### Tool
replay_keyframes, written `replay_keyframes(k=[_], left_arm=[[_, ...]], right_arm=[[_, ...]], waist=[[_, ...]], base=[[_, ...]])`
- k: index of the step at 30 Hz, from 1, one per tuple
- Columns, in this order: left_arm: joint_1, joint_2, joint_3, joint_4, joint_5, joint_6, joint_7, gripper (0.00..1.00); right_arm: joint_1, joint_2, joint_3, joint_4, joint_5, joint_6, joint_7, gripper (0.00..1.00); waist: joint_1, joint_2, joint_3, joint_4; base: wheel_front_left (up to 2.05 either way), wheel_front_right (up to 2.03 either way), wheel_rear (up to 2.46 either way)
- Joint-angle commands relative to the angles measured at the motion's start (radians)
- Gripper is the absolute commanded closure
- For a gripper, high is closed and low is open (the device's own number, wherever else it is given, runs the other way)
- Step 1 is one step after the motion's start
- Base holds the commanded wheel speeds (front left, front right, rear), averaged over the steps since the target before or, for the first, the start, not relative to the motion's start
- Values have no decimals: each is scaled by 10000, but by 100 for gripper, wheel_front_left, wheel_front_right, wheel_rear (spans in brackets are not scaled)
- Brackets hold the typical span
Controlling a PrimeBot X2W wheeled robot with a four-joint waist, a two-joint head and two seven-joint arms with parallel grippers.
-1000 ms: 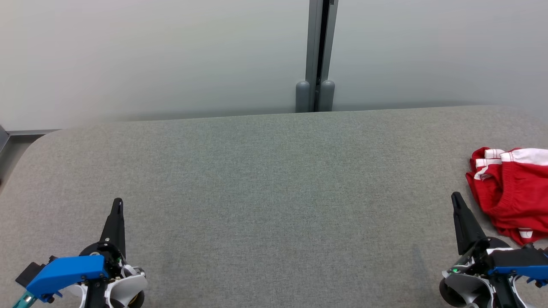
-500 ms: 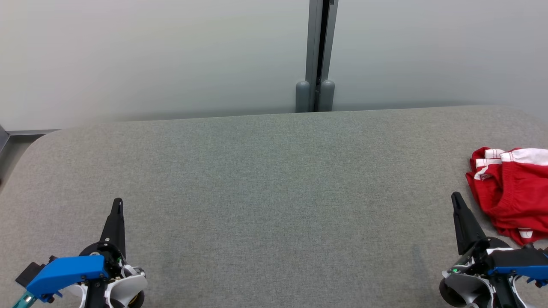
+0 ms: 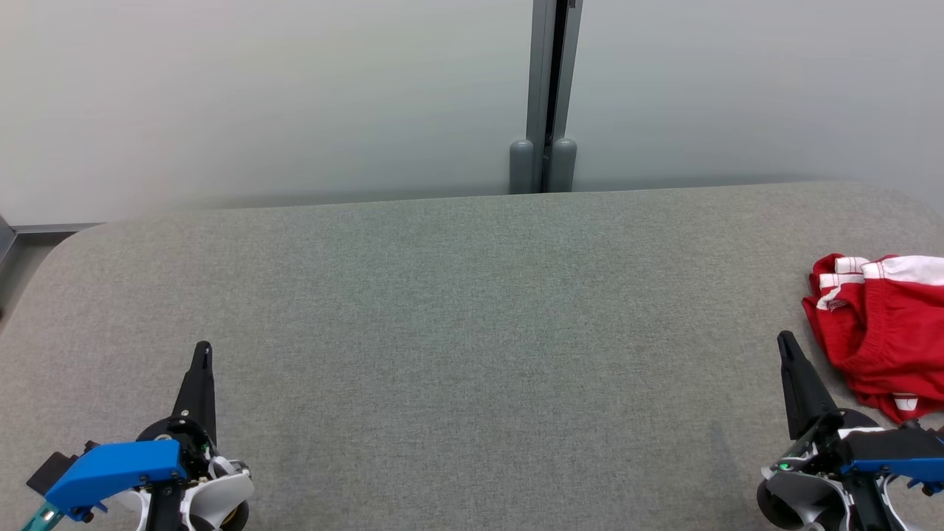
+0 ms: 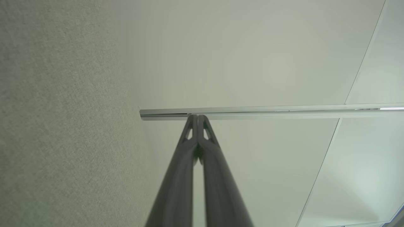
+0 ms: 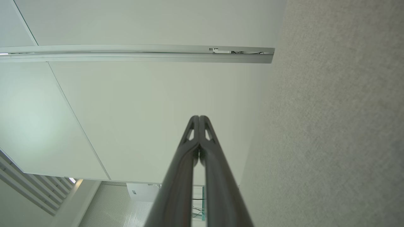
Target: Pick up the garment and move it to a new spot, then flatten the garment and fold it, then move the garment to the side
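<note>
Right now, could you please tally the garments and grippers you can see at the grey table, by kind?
Red and white garment: 1
Grippers: 2 (left gripper and right gripper, both shut)
Total: 3

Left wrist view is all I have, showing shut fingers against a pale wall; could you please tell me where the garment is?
Observer: The red garment lies crumpled at the right edge of the grey surface in the head view, partly cut off by the frame.
Operator: Thank you. Is the other gripper on it?
Observer: No. The right gripper points up just left of the cloth, shut and empty, with a sliver of grey between its fingers and the cloth.
Operator: And where does mine sit?
Observer: The left gripper is at the lower left of the head view, across the whole surface from the garment.
</note>
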Motion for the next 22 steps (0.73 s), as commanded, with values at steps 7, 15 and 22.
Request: replay_keyframes(k=[7,15,22], left_arm=[[-92,19,16,-49,-28,-43,43,100],[-92,19,16,-50,-28,-43,43,100],[-92,19,16,-50,-28,-43,43,100]], right_arm=[[124,-19,-17,-35,28,4,46,100],[124,-19,-16,-35,28,4,46,100],[124,-19,-16,-35,28,4,46,100]], waist=[[0,-1,0,0],[0,-1,0,0],[0,-1,0,0]], base=[[0,0,0],[0,0,0],[0,0,0]])
